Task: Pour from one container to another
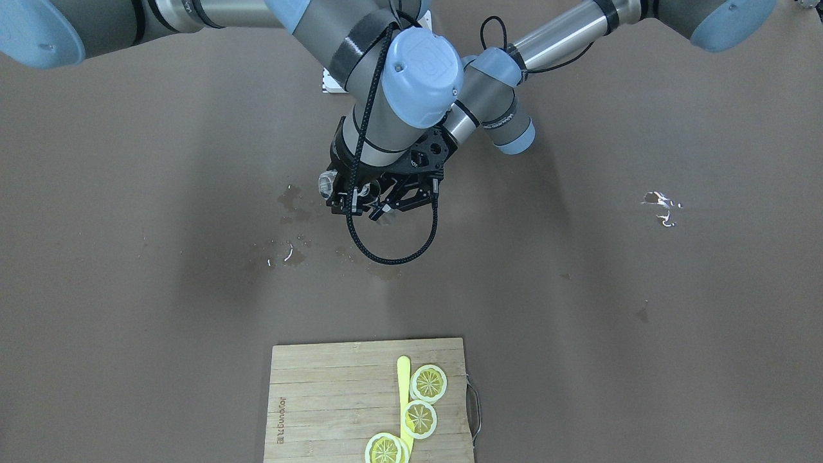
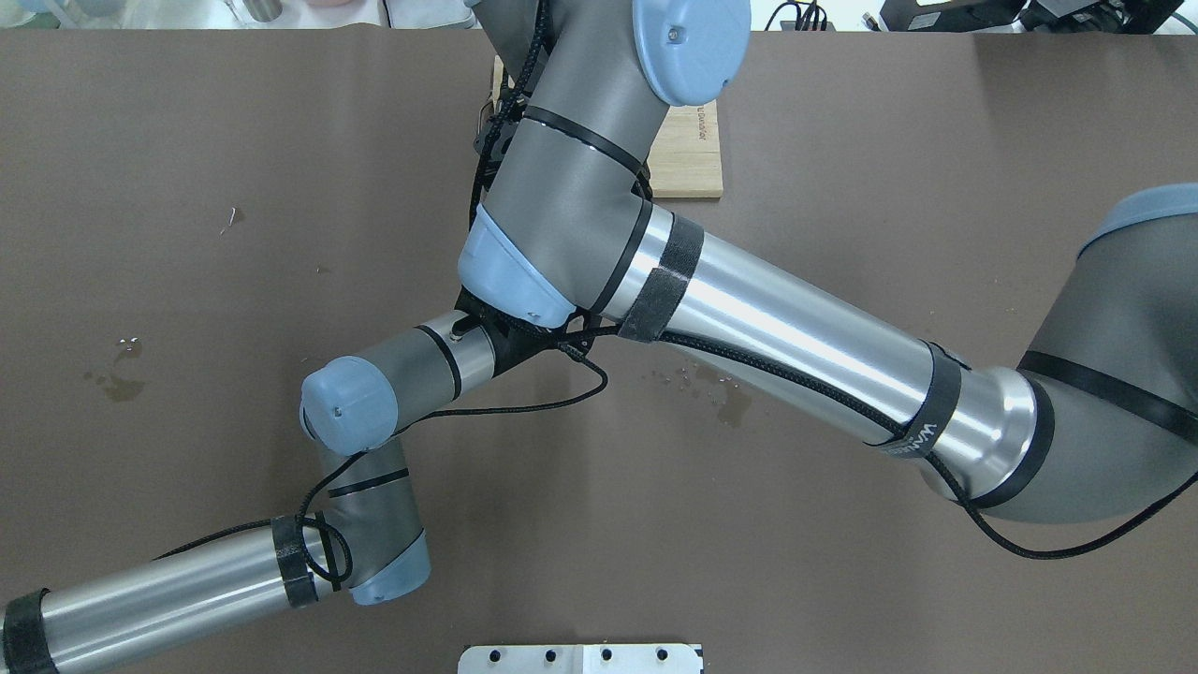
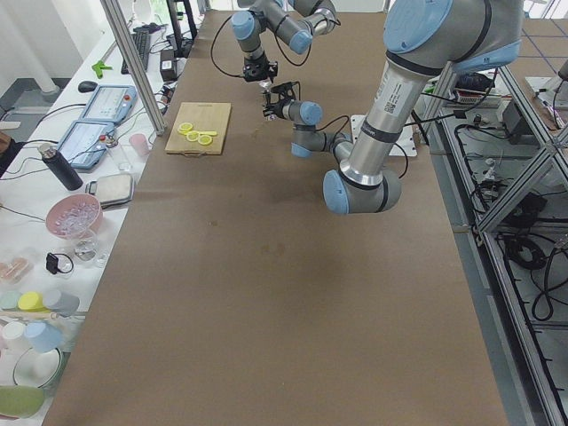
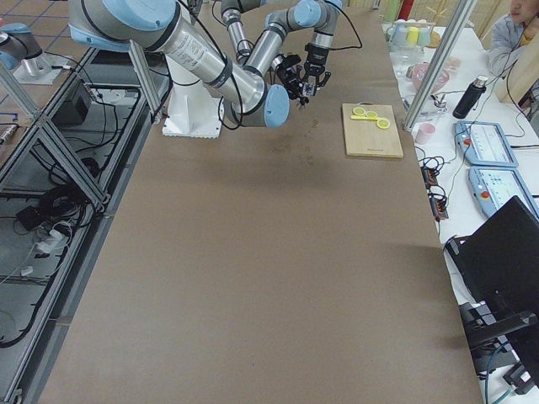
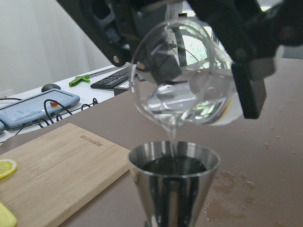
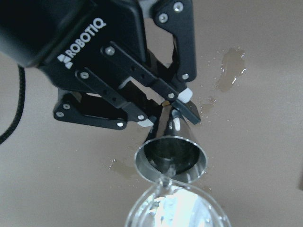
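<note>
Right gripper (image 5: 204,71) closed on 1 tilted glass (image 5: 180,94) | left gripper (image 6: 166,113) closed on 1 jigger (image 6: 171,158)

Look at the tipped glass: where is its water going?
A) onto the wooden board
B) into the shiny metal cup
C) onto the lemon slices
B: the tilted glass spills a thin line of water straight down into the metal cup right under its lip.
</note>
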`<state>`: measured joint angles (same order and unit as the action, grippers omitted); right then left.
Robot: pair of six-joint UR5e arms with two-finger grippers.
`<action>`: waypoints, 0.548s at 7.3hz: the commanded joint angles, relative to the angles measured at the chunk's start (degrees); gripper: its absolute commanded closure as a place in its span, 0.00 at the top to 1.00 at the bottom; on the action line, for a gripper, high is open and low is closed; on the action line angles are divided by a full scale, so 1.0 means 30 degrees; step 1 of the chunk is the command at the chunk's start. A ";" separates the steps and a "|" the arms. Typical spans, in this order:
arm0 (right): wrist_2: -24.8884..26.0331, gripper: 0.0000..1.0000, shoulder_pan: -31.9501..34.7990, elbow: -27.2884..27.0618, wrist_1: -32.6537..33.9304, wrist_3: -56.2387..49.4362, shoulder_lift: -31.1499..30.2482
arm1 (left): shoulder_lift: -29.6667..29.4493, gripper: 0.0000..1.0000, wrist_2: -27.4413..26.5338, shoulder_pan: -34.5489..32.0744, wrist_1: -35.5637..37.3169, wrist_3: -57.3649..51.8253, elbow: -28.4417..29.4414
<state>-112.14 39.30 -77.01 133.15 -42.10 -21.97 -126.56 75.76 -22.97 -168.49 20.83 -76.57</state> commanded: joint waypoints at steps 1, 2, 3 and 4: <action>-0.0091 0.00 0.0170 -0.0197 -0.0029 -0.0029 0.0114 | 0.0000 0.00 0.0000 -0.0019 0.0000 0.0000 0.0006; -0.0178 0.00 0.0316 -0.0372 -0.0058 -0.0030 0.0173 | 0.0000 0.00 0.0000 -0.0019 0.0000 0.0000 0.0006; -0.0266 0.00 0.0492 -0.0664 -0.0087 -0.0059 0.0173 | 0.0000 0.00 0.0000 -0.0019 0.0000 0.0000 0.0006; -0.0325 0.00 0.0668 -0.1044 -0.0088 -0.0088 0.0173 | 0.0000 0.00 0.0000 -0.0019 0.0000 0.0000 0.0006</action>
<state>-112.85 40.66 -78.90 132.94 -42.26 -21.49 -126.56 75.76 -23.02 -168.49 20.83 -76.55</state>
